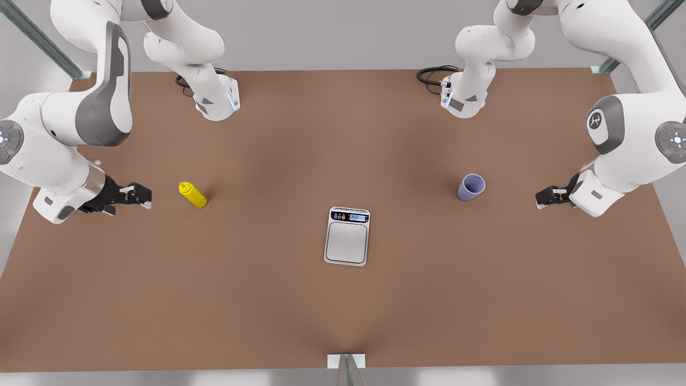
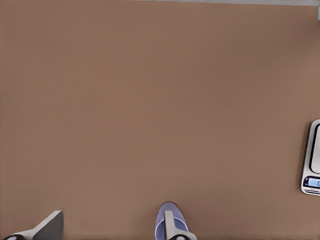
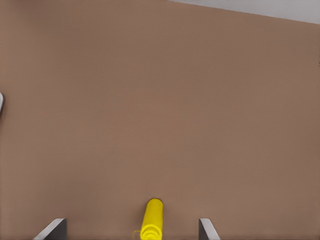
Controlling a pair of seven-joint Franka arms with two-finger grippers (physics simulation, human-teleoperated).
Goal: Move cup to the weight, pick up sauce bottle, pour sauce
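Brown tabletop (image 1: 268,300) holds everything. Spread wide and holding nothing, the right gripper (image 1: 140,195) hangs at the front view's left, beside the small yellow squeeze bottle (image 1: 193,194). The left gripper (image 1: 542,198), likewise parted and empty, waits near the upright lavender-blue tumbler (image 1: 471,187). A flat silver-white scale (image 1: 347,236) lies between, apart from both.

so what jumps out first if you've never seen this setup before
The bright yellow sauce bottle stands out on the brown table at the front view's left, just ahead of the right claw, which is open. Opposite it, the lavender cup stands near the left claw, also open. The silver weight lies alone at the centre between them.
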